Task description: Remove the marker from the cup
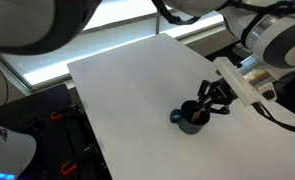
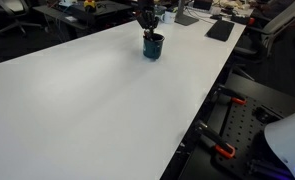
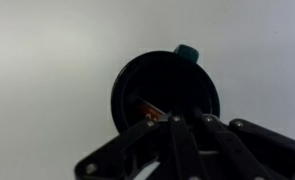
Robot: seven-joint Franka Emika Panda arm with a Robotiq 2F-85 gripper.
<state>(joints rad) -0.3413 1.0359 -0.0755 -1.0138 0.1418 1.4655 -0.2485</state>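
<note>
The cup (image 1: 190, 119) is a small dark blue-grey mug standing on the white table; it also shows in an exterior view (image 2: 153, 46) and from above in the wrist view (image 3: 165, 92), with its handle (image 3: 189, 51) pointing away. The marker (image 3: 152, 111) lies inside the cup, and only a short reddish piece shows beside the fingers. My gripper (image 3: 187, 120) reaches down into the cup's mouth, its fingers drawn close together around the marker's end. It also shows right above the cup in both exterior views (image 1: 211, 100) (image 2: 146, 22).
The white table (image 1: 127, 90) is bare around the cup. Its edge runs near the cup on the arm's side. Black stands with orange clamps (image 2: 223, 152) sit beyond the table edge. Desks with dark items (image 2: 219, 30) stand behind the cup.
</note>
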